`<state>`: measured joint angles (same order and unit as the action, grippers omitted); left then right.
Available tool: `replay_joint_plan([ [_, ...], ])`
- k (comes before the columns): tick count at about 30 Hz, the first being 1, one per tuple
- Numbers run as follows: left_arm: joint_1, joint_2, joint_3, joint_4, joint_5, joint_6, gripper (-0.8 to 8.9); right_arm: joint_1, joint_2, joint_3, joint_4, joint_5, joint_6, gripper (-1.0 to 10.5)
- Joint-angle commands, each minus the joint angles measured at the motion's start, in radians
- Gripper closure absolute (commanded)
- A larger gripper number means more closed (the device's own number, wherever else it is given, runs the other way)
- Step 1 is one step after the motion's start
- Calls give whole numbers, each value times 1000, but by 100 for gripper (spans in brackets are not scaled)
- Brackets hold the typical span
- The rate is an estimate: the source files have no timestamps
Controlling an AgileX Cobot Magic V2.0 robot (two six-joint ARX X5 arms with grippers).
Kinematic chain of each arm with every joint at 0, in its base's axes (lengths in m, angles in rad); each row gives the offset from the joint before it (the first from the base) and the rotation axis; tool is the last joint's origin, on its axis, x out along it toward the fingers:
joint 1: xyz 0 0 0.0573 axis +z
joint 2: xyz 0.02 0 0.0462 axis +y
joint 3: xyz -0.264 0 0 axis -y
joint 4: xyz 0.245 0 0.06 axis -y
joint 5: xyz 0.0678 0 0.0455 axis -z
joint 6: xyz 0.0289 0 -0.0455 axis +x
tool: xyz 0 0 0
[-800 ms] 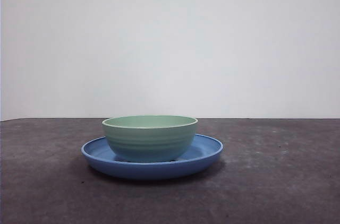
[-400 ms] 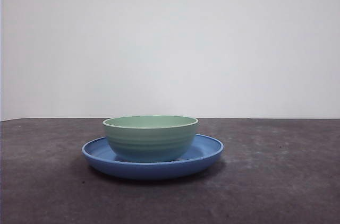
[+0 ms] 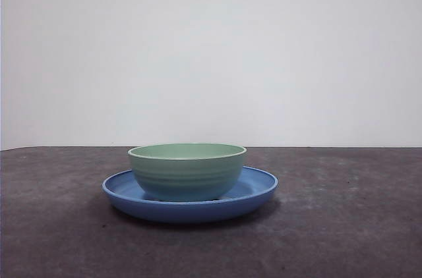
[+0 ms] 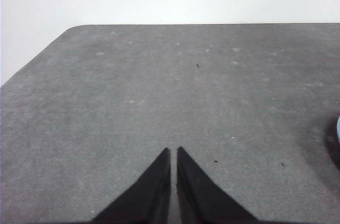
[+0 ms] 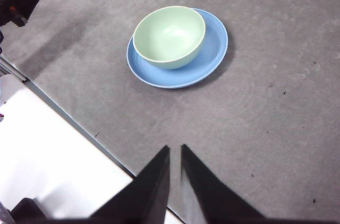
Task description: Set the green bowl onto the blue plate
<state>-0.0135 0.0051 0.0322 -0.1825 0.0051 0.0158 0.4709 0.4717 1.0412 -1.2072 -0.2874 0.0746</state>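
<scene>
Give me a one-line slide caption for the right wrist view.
Green bowl seated off-centre on blue plate; right gripper retracted, holding nothing.

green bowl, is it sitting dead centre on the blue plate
No, in the right wrist view the green bowl sits off-centre on the blue plate, with far more bare blue showing on one side.

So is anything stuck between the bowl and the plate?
No. The bowl already sits right on the plate, nothing visible between them. Both pincers, right and left, are away from it.
</scene>
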Motion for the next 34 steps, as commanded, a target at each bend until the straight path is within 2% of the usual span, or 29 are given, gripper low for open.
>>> replay_joint_plan([
  [1,1,-2,-21,-6,0,2,793,5,3,12,10,0,-4,915],
  [17,1,-2,-21,-6,0,2,794,-8,2,12,9,-1,-4,916],
  [20,1,-2,-21,-6,0,2,794,-76,2,10,10,-1,-5,915],
  [22,1,-2,-21,-6,0,2,794,-154,1,3,10,0,-5,915],
  [24,1,-2,-21,-6,0,2,794,-236,-6,-15,35,7,-42,915],
  [27,1,-2,-21,-6,0,2,794,-349,-43,-108,182,7,-117,915],
  [31,1,-2,-21,-6,0,2,793,-446,-124,-332,542,0,-110,915],
  [34,1,-2,-21,-6,0,2,794,-476,-196,-504,784,18,-116,915],
])
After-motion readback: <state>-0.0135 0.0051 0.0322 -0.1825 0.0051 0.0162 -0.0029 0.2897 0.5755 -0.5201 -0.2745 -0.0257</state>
